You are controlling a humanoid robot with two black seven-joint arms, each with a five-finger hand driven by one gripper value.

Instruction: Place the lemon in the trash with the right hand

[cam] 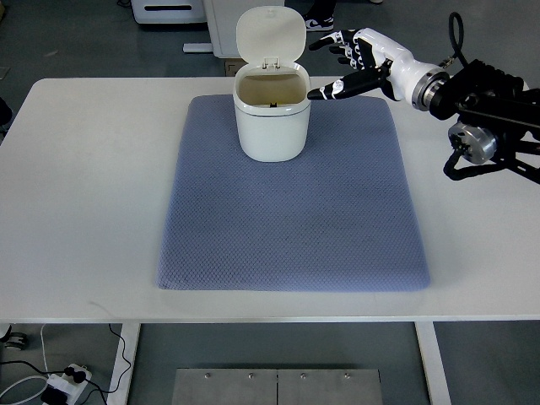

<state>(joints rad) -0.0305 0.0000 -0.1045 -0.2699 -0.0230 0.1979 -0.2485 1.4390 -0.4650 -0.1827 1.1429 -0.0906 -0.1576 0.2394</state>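
Release stage: I am holding the right hand (344,63), fingers spread and empty, beside the open trash bin (271,118); no lemon showing, so withdrawing comes next.

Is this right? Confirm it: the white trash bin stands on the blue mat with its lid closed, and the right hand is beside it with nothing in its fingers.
Wrong on one point: the lid is open, tipped up behind the trash bin, as the top view shows. The rest holds: it stands on the blue mat, and the right hand is beside it holding nothing.
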